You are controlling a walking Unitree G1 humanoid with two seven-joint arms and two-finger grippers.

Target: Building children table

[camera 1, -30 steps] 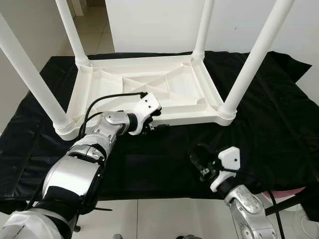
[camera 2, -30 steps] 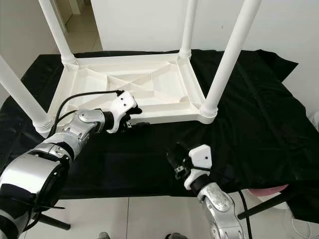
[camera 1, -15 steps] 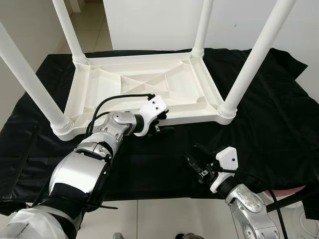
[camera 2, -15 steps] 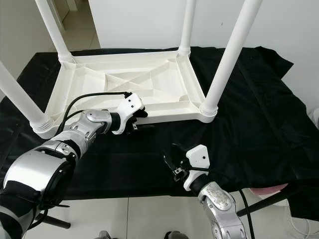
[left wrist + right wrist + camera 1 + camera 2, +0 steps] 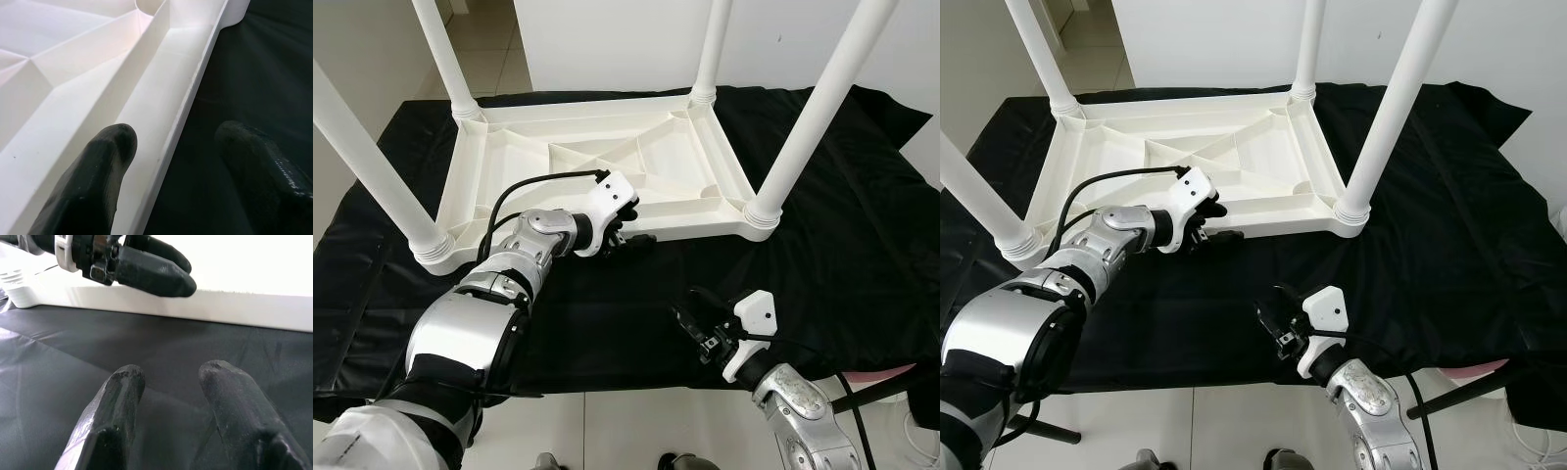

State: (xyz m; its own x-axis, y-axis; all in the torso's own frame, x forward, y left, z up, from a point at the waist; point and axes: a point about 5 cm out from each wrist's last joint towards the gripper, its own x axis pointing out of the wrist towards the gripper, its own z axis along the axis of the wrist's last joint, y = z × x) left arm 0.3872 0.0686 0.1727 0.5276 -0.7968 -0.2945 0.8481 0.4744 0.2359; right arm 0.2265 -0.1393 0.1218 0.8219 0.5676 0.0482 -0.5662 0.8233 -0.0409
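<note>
The white table point(image 5: 607, 162) lies upside down on the black cloth point(image 5: 842, 235), legs up. The left claw point(image 5: 631, 231) straddles its near rim, fingers spread. The right claw point(image 5: 690, 318) hovers open, nearer, over cloth.

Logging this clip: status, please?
Left gripper open, straddling the near rim of the upturned table. Right gripper open, empty, over the black cloth.

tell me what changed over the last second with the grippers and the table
The left gripper slid a little to the right along the table's near rim; its open fingers now straddle that edge, one inside, one over the cloth. The right gripper edged slightly left, low over the cloth, open and holding nothing. The upturned table and its four legs stayed put.
</note>
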